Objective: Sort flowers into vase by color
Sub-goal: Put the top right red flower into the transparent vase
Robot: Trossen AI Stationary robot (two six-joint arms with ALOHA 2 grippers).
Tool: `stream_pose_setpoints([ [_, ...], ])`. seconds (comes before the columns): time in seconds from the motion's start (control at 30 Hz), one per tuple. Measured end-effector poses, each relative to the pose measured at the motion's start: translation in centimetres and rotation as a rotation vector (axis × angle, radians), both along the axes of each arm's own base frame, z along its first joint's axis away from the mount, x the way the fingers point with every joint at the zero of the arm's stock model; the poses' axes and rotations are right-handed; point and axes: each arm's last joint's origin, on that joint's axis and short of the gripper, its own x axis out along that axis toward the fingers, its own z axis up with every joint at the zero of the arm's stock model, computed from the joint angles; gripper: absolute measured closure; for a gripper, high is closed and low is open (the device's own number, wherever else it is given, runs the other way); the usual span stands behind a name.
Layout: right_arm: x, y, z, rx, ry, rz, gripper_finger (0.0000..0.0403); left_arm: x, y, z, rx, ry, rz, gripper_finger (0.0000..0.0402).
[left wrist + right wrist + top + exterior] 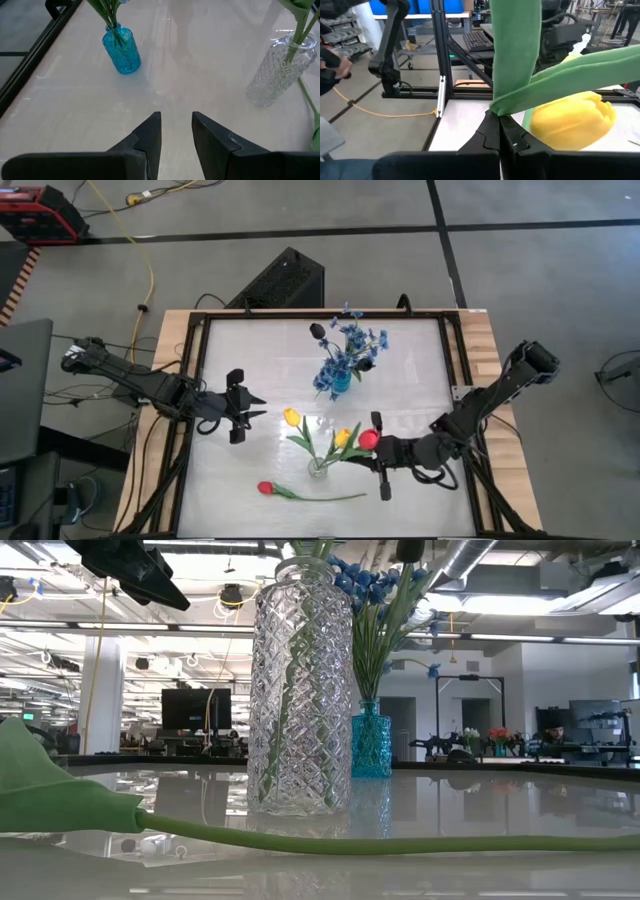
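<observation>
A clear cut-glass vase (318, 468) near the table's middle holds two yellow tulips (291, 417). Farther back, a blue vase (340, 383) holds blue sprays and dark buds. A red tulip (265, 488) lies flat on the table near the front, its stem (400, 841) running to the right. My right gripper (364, 450) hovers right of the clear vase, shut on a green stem, with a red tulip head (368, 440) right beside it. My left gripper (176, 130) hangs open and empty over the table's left part. My right gripper pinches a green stem where its leaves branch off (496, 107), between the free ends of its two fingers. The fingers come about level from the table's right side. The flower is lifted clear of the table, its leaves rising past a yellow tulip (570, 121).
A black frame rail (195, 380) runs round the white table top. The two vases stand well apart, the blue one behind the clear one. Bare table lies between my left gripper and the vases.
</observation>
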Motion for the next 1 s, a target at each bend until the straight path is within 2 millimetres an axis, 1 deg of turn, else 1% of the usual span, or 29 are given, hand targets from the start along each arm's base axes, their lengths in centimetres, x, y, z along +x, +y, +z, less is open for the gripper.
stream_pose_setpoints([
  [0.07, 0.1, -0.1, 0.0, -0.001, 0.002, -0.001, 0.0387, 0.0, 0.0, 0.0, 0.000, 0.000, 0.000, 0.0304],
  [0.27, 0.6, -0.9, -0.3, 0.006, 0.038, 0.054, 0.0364, 0.0, 0.0, 0.0, 0.000, 0.000, 0.000, 0.0304],
  [0.43, 1.1, -1.6, -0.4, 0.008, 0.047, 0.038, 0.0350, 0.0, 0.0, 0.0, 0.002, 0.002, -0.001, 0.0304],
  [0.57, 1.5, -2.3, -0.3, 0.017, 0.070, 0.077, 0.0331, 0.0, 0.0, 0.0, 0.003, 0.005, -0.001, 0.0304],
  [0.7, 1.8, -2.8, 0.3, 0.021, 0.136, 0.077, 0.0291, 0.0, 0.0, -0.1, 0.000, 0.009, -0.005, 0.0304],
  [0.87, 1.8, -3.3, 1.8, 0.017, 0.218, 0.079, 0.0221, 0.0, 0.0, -0.1, 0.000, 0.010, -0.009, 0.0304],
  [1.0, 1.4, -3.3, 3.3, 0.003, 0.305, 0.151, 0.0175, 0.0, 0.0, -0.1, 0.003, 0.011, -0.012, 0.0304],
])
